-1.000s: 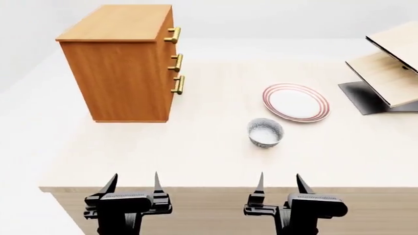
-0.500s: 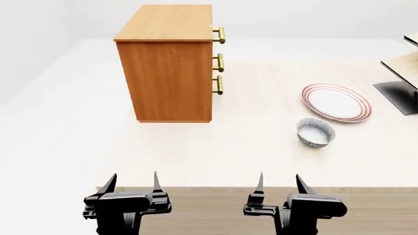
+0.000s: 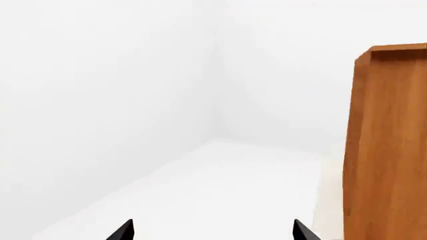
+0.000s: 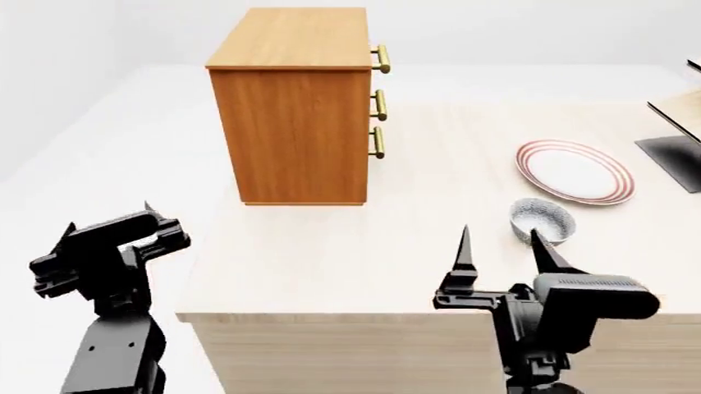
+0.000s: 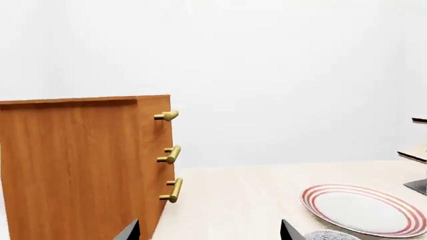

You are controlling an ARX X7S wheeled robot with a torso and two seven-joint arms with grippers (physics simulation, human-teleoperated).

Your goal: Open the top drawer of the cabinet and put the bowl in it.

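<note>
The cabinet (image 4: 290, 107) stands on the table's left part, its side towards me and its three brass handles facing right. The top drawer (image 4: 382, 59) is shut; its handle also shows in the right wrist view (image 5: 167, 116). The bowl (image 4: 541, 220) sits upright near the front right, partly behind my right fingers, and only its rim shows in the right wrist view (image 5: 330, 235). My right gripper (image 4: 500, 234) is open and empty, above the table's front edge, just this side of the bowl. My left gripper (image 4: 110, 217) is open and empty, off the table's left side.
A white plate with red rings (image 4: 575, 171) lies behind the bowl. The black base of a wooden rack (image 4: 674, 160) shows at the right edge. The table's front edge (image 4: 328, 316) runs below my right gripper. White floor and walls lie to the left (image 3: 200, 175).
Both arms have risen. The left arm has swung out to the left, off the table. The right gripper now stands in front of the bowl. The view has shifted slightly.
</note>
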